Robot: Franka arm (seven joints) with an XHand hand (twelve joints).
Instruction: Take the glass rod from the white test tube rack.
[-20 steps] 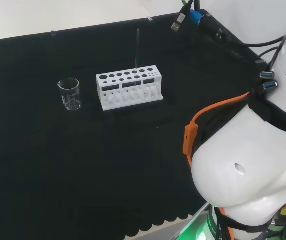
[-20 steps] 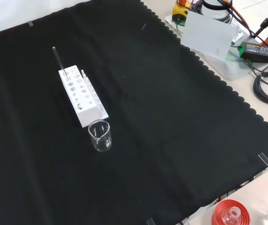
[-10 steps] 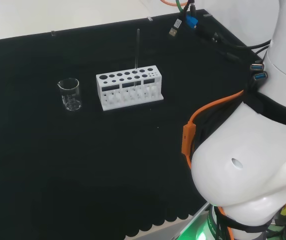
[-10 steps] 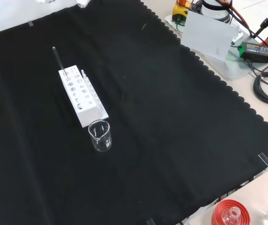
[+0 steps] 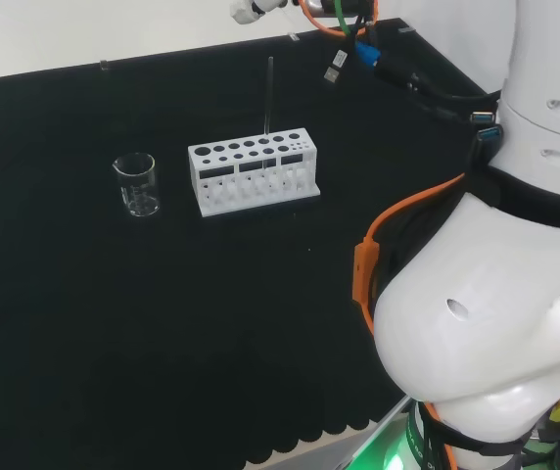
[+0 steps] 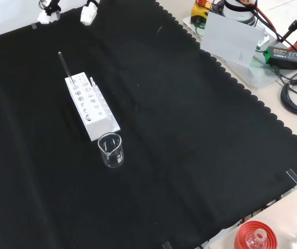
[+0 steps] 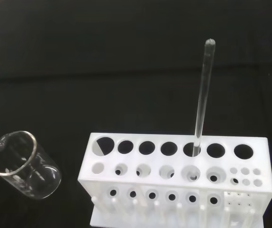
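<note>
A white test tube rack (image 5: 253, 174) stands on the black cloth, and a clear glass rod (image 5: 267, 93) rises upright from a hole in its back row. The front view has the rack (image 6: 91, 106) left of centre, with the rod (image 6: 65, 67) at its far end. Close up, the wrist view looks down on the rod (image 7: 202, 95) and the rack (image 7: 179, 180). White fingertips of the hand (image 6: 90, 13) hang spread apart at the front view's top, beyond the rack and touching nothing. One fingertip of the hand (image 5: 248, 10) shows above the rod in the head view.
A small clear beaker (image 5: 136, 184) stands left of the rack in the head view, near the rack's closer end (image 6: 111, 150) in the front view. Loose cable plugs (image 5: 344, 59) dangle near the rod's top. A red ribbed stand (image 6: 255, 236) sits off the cloth's edge.
The hand's fingertips have come into the front view's top edge and lowered toward the rack. The arm's links have swung left in the head view. Rack, rod and beaker stay put.
</note>
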